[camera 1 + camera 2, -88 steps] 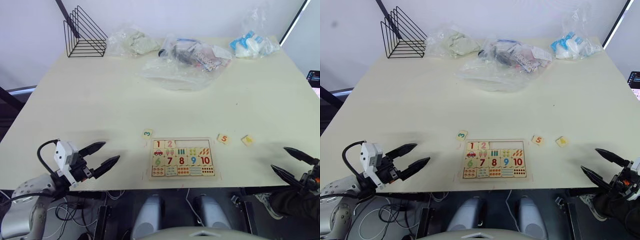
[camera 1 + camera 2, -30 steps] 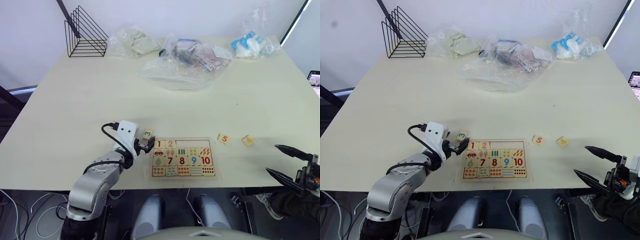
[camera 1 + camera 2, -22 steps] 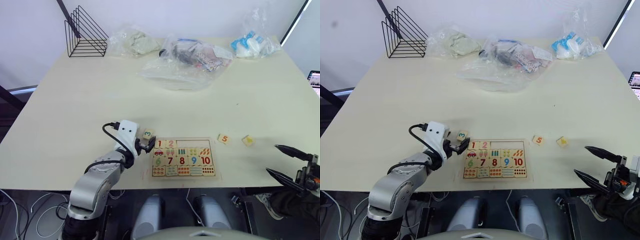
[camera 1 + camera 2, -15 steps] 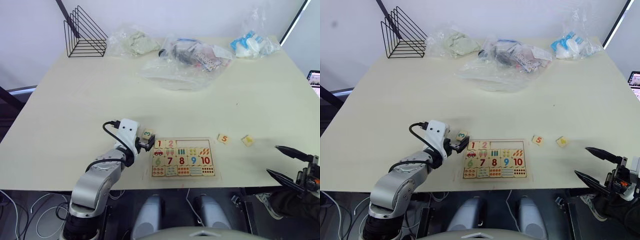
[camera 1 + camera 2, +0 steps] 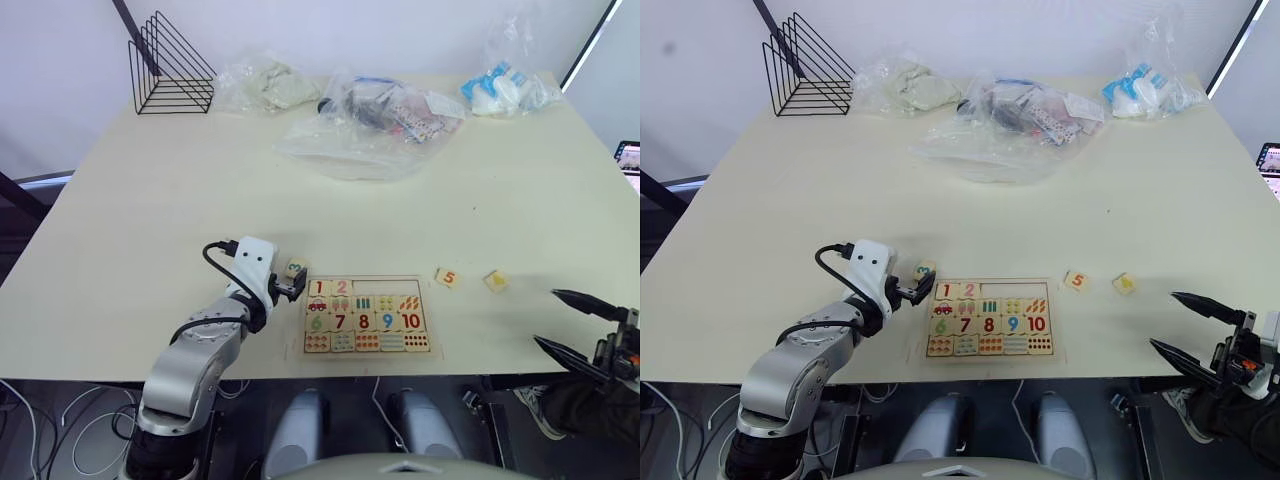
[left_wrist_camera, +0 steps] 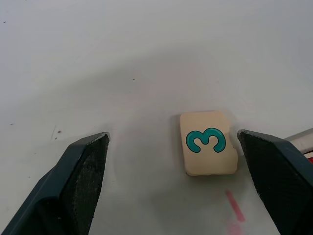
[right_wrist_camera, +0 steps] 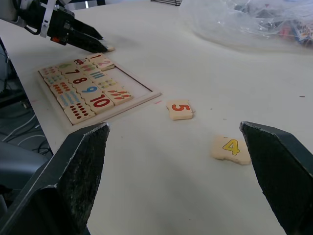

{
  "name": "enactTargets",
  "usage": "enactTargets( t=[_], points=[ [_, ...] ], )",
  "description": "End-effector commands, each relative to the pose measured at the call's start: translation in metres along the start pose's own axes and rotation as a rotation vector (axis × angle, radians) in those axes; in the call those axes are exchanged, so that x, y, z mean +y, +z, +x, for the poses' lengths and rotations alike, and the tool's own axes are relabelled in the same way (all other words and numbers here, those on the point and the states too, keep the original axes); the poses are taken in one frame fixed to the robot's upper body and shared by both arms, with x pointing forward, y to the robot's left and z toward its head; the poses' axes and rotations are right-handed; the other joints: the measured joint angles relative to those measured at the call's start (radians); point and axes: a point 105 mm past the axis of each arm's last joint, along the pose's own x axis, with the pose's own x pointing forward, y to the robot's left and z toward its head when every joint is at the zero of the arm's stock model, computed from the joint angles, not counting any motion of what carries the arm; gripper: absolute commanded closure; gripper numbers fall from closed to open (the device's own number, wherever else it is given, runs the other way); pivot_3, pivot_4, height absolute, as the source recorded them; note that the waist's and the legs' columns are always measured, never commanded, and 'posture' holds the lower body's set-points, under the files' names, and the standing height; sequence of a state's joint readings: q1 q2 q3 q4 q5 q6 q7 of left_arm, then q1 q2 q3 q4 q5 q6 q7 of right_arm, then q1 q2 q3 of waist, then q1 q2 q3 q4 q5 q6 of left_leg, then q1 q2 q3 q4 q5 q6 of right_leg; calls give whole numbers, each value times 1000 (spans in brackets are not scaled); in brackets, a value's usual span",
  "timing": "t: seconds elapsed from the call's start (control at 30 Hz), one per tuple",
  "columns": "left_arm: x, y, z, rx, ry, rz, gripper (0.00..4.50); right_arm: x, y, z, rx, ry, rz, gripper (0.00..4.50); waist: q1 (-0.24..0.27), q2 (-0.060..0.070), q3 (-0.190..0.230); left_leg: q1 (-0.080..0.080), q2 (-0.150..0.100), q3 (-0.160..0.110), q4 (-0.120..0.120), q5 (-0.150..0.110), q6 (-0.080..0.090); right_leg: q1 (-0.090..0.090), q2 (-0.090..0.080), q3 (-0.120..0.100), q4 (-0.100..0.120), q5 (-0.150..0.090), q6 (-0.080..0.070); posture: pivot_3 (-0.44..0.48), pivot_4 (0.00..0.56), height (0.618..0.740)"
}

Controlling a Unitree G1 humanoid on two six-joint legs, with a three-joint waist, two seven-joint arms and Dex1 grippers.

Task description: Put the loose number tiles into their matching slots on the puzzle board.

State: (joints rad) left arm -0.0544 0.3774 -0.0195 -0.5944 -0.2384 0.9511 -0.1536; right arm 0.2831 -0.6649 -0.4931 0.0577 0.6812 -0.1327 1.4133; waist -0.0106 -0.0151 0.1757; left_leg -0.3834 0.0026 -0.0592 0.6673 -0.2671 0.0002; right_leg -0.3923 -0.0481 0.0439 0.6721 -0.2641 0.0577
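A small square pale-wood tile printed with a teal 3 [image 6: 207, 149] lies flat on the cream surface [image 5: 180, 190], between the two black fingers of the left tool [image 5: 288, 285], well nearer one finger than the other and touching neither. That tool is wide open and holds nothing. In the head view the tile sits left of centre in the frame, just beside the upper left corner of the flat rectangular pale-wood puzzle board [image 5: 364, 315]. In the left wrist view its numeral lies on its side.

The board lies in the lower middle of the frame with its long axis running left to right. The 1 and 2 tiles sit at the left of its top row, and the rest of that row is a strip of bare empty slots [image 5: 385, 287]. The rows below are filled.

To the right of the board, apart from it, lie a pale tile with an orange 5 [image 7: 180, 108] and, further right, a pale tile with a yellow 4 [image 7: 231, 149]. The right tool [image 5: 578, 324] hangs at the lower right edge of the frame, its fingers spread wide and empty, nearest the 4 but well clear of it.
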Motion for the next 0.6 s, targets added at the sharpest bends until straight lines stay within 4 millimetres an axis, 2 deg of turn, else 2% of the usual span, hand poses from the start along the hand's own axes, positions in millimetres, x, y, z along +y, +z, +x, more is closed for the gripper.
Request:
enactTargets(
  t=[0.03, 0.6],
  points=[
    [2, 7, -3, -34, 9, 21, 36, -4, 12, -5, -14, -12, -43, 0, 0, 0, 0, 0, 0, 0, 0, 0, 0, 0, 0, 0, 0, 0, 0, 0, 150, 740],
    [5, 9, -2, -46, 2, 31, 36, -3, 12, -2, -20, -6, -42, 0, 0, 0, 0, 0, 0, 0, 0, 0, 0, 0, 0, 0, 0, 0, 0, 0, 150, 740]
  ],
)
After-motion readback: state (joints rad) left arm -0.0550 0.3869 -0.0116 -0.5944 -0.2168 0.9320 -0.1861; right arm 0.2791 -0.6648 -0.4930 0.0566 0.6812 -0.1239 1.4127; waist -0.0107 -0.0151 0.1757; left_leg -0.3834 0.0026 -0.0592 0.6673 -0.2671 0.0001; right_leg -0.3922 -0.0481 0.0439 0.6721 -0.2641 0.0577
